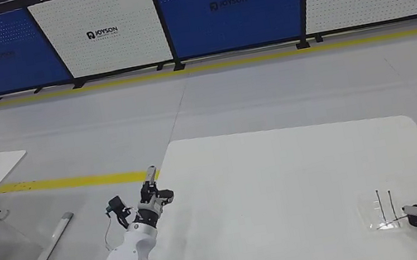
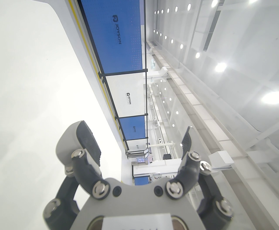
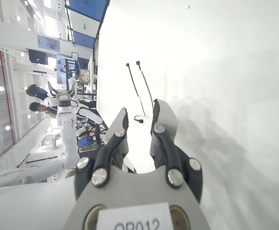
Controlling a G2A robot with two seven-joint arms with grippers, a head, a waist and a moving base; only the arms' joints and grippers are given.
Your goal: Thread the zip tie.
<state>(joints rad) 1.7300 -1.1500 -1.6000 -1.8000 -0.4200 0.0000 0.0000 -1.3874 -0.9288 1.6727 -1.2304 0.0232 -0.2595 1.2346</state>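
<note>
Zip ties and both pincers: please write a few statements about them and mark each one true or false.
1. Two black zip ties lie straight, side by side, on the table. True.
2. The left pincer is shut on a zip tie. False: it is open and holds nothing.
3. The right pincer is open, close to the zip ties. True.
4. The zip ties lie beside the left pincer. False: they lie by the right pincer, at the table's opposite side.

the right gripper (image 3: 140,110) is low over the white table (image 3: 218,54), jaws apart and holding nothing. just beyond its tips lie a straight zip tie (image 3: 133,80) and a curved zip tie (image 3: 147,83), side by side, heads far from the gripper. a small curled black piece (image 3: 139,119) shows between the jaws.
</note>
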